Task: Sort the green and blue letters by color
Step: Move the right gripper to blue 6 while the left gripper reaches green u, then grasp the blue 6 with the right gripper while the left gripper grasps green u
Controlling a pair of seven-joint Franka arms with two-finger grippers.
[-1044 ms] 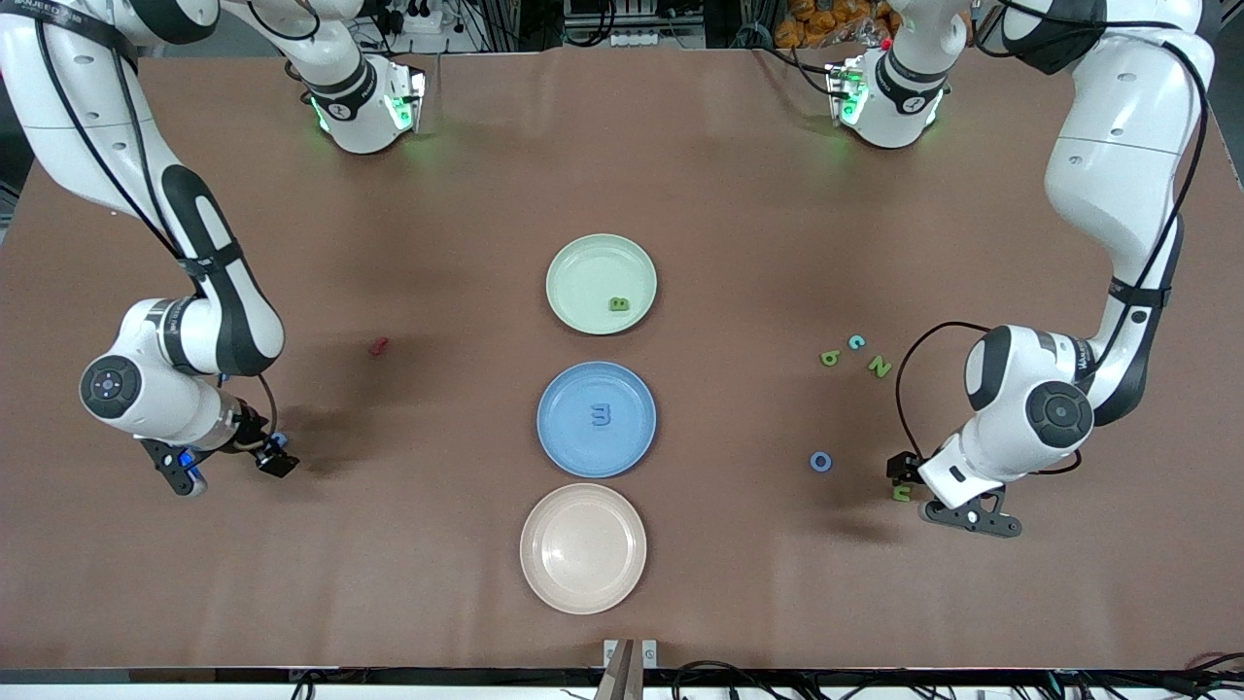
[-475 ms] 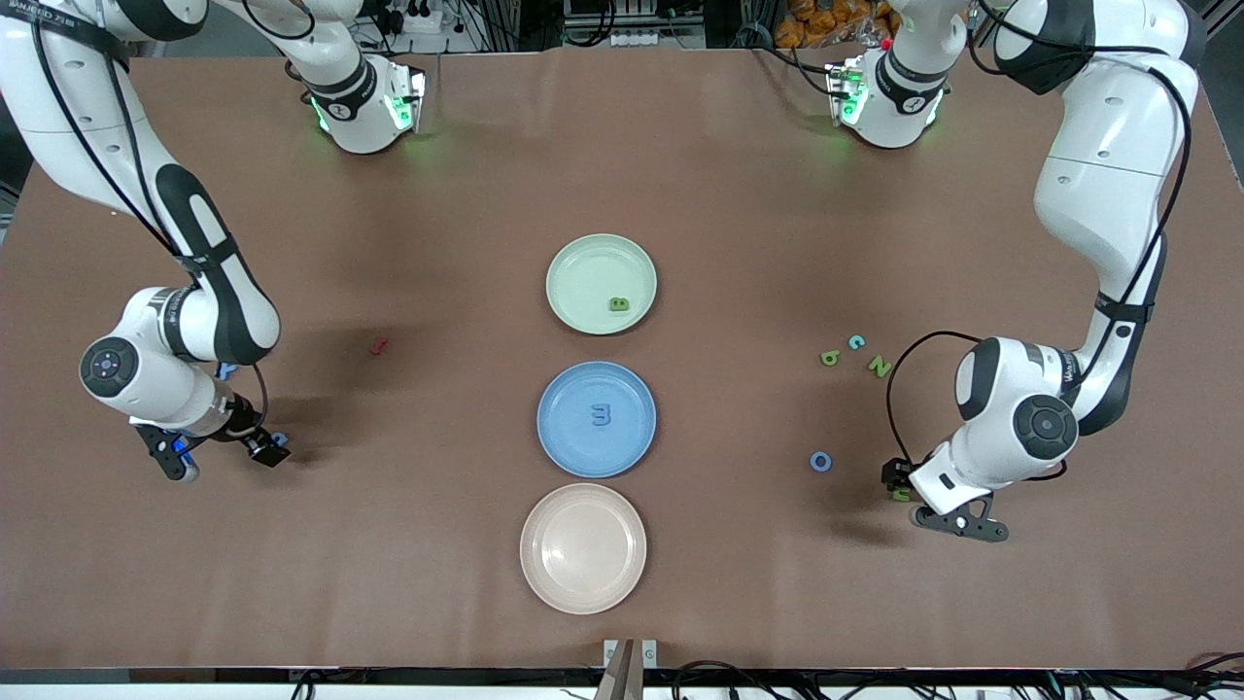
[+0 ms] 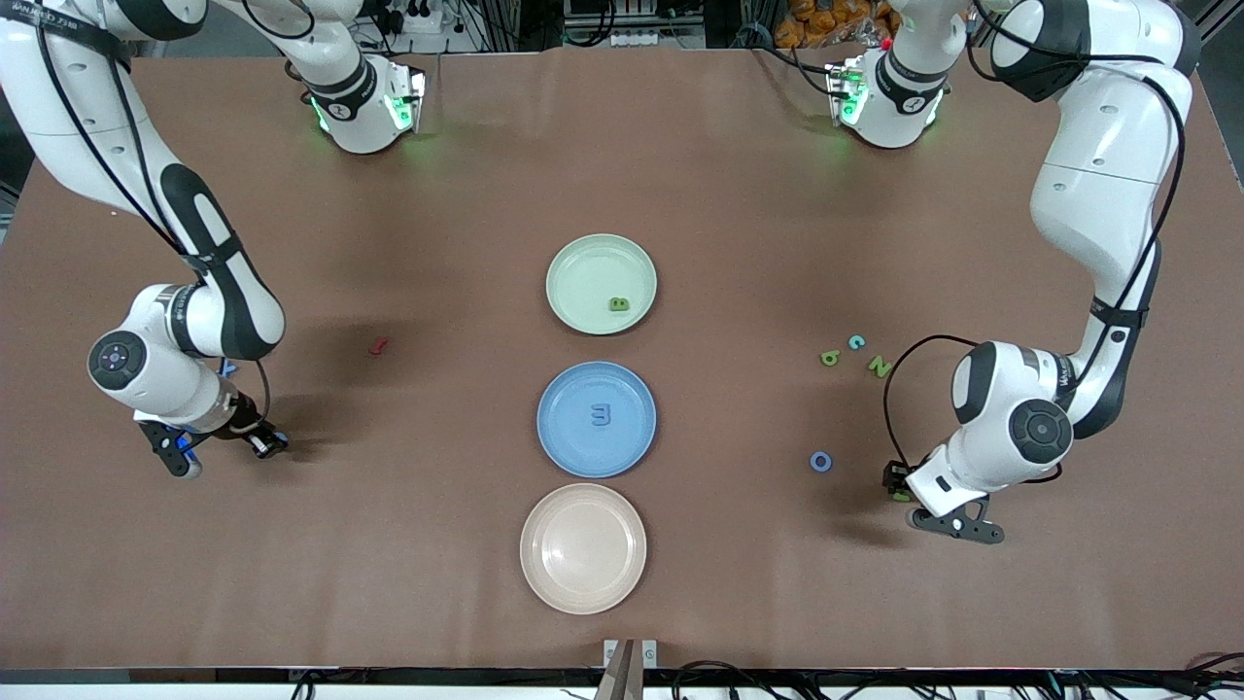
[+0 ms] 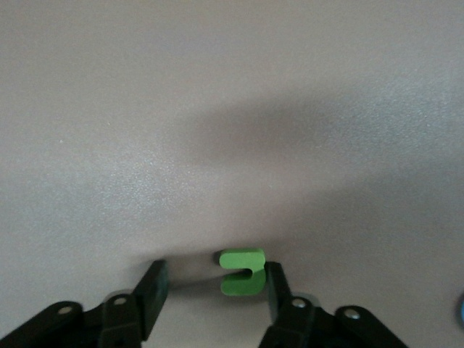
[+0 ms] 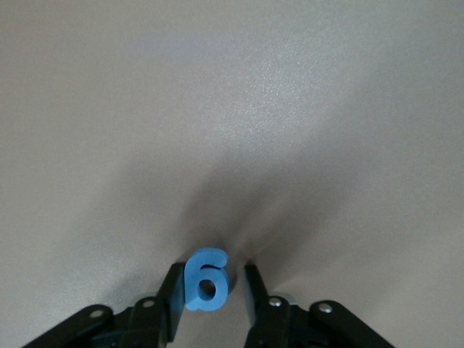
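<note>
sorting is only begun: one letter lies in green plate (image 3: 583, 262) and one in blue plate (image 3: 573, 442), while left gripper (image 4: 210, 290), half open, straddles green letter (image 4: 241, 272), right gripper (image 5: 212, 290) brackets blue 6 (image 5: 205, 280), not clearly pinched, and four more (image 3: 855, 355) wait near the left gripper.

White arms (image 3: 1098, 146), blk joints, cables

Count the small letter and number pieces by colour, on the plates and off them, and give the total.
Green pieces: 4
Blue pieces: 5, one of them half hidden beside the right arm
Dark red pieces: 1
Total: 10
</note>
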